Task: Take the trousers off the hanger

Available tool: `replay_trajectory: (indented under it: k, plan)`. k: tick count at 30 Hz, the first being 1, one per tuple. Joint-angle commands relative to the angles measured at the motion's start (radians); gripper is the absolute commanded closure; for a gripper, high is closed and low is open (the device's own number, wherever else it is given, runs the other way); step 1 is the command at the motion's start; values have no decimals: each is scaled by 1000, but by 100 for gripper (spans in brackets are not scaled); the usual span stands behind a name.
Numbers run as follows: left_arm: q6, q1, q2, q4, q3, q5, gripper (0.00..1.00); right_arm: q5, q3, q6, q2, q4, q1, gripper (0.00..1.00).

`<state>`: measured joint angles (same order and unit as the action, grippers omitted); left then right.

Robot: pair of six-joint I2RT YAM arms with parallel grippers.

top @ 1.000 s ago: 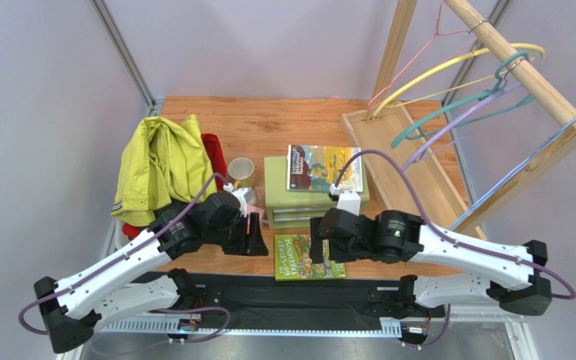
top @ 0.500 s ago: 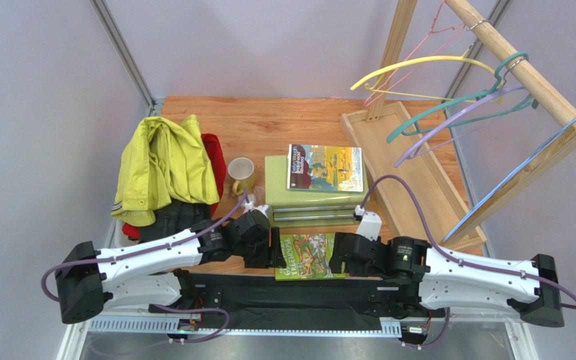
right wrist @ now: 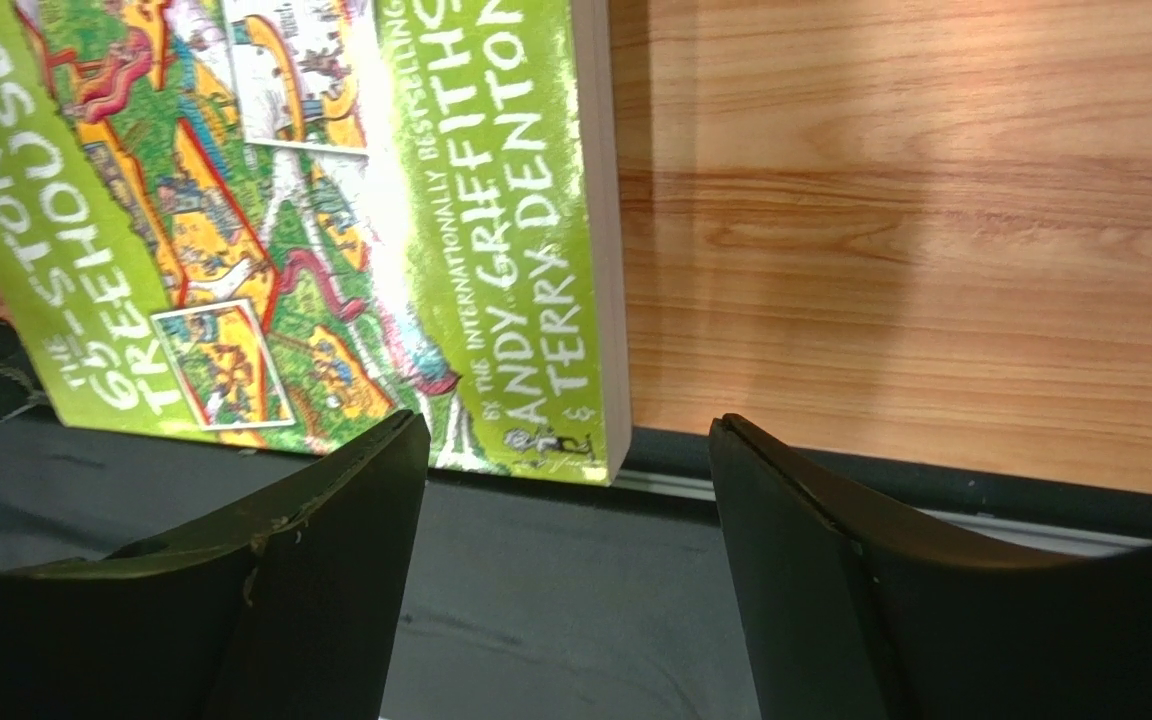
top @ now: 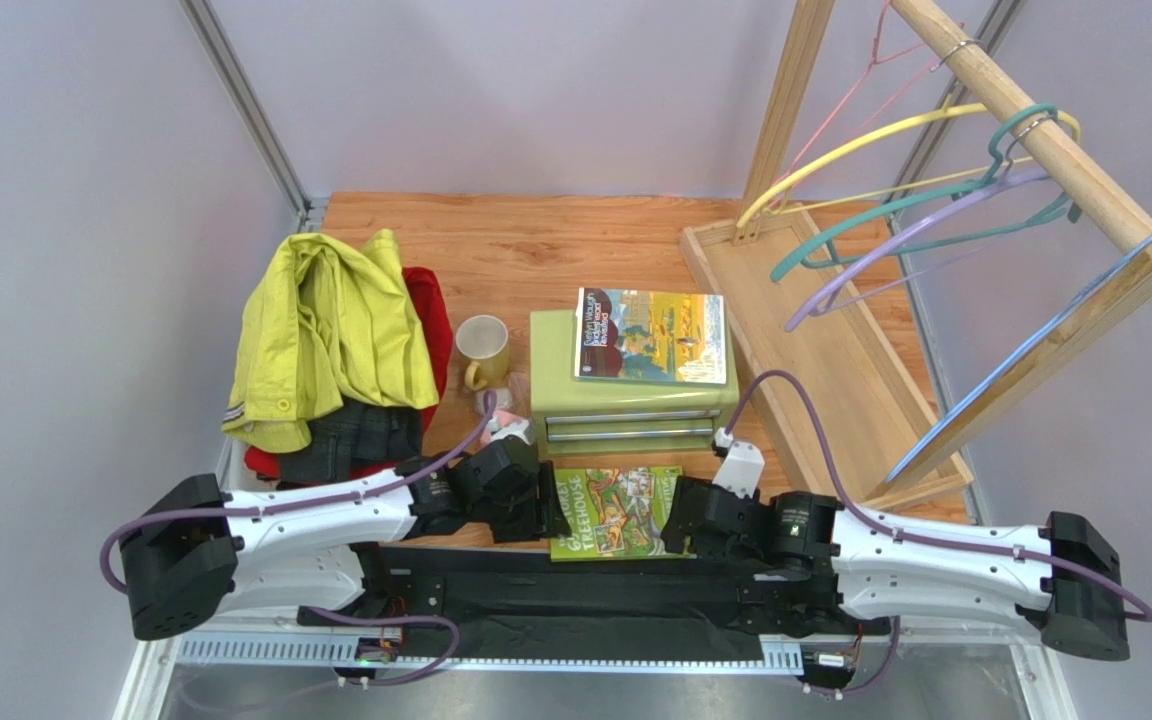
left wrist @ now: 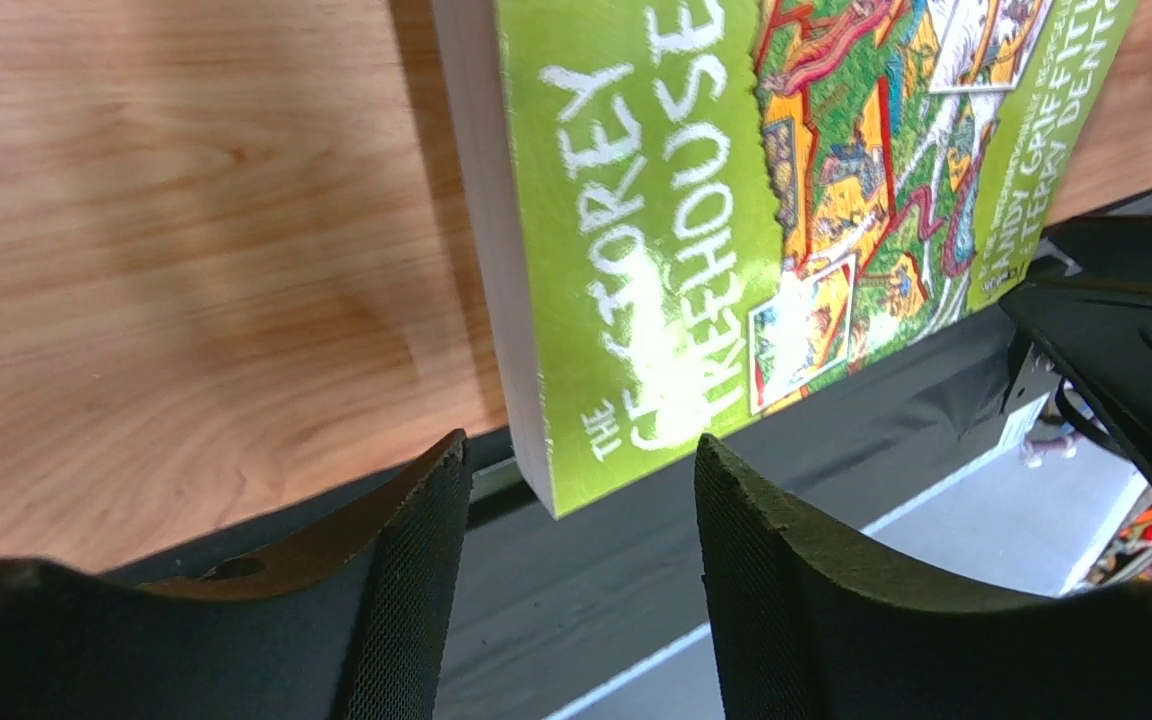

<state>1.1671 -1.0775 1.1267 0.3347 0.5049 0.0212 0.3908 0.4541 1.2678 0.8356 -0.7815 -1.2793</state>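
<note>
Left claw: spread, empty, beside green paperback book at tabletop's near edge.
Right claw: spread, empty.
Trousers: heaped, left edge.

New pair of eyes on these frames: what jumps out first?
The heap of trousers, yellow-green on top, at the table's far left, and the bare coloured hangers on the wooden rack at right. Both grippers, left and right, sit low at the near edge, open and empty, flanking a green Treehouse book.

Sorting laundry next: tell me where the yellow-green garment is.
In the top view, the yellow-green garment lies heaped at the table's left, over red and dark clothes, beside the mug.
</note>
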Motion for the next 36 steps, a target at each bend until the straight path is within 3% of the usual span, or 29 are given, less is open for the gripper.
replay_trajectory:
  k: [1,8,14,22,25,29,31,32,34,35,36]
  plan:
    - [38,-7,-65,-154,-58,-81,38,62,-58,19,-24,126,11,30]
    - [52,-18,-117,-292,-167,-142,41,65,-176,2,-148,212,38,42]
    - [43,-39,-78,-382,-183,-161,41,82,-212,-15,-211,223,43,46]
    - [103,-64,-41,-459,-243,-176,41,48,-216,-85,-136,278,83,47]
    - [112,-64,-10,-474,-244,-169,47,36,-213,-84,-102,278,84,62]
    - [121,-74,28,-510,-238,-136,69,7,-204,-97,-110,272,83,90]
    - [131,-94,28,-511,-232,-132,74,-26,-192,-134,-147,277,84,96]
    - [134,-101,24,-513,-232,-132,82,-33,-186,-146,-161,277,81,100]
    - [129,-122,4,-494,-223,-133,88,-52,-169,-159,-203,262,81,100]
    - [129,-130,-4,-484,-218,-135,98,-56,-167,-172,-219,258,81,100]
    - [129,-140,-24,-461,-215,-135,100,-58,-164,-177,-239,249,77,100]
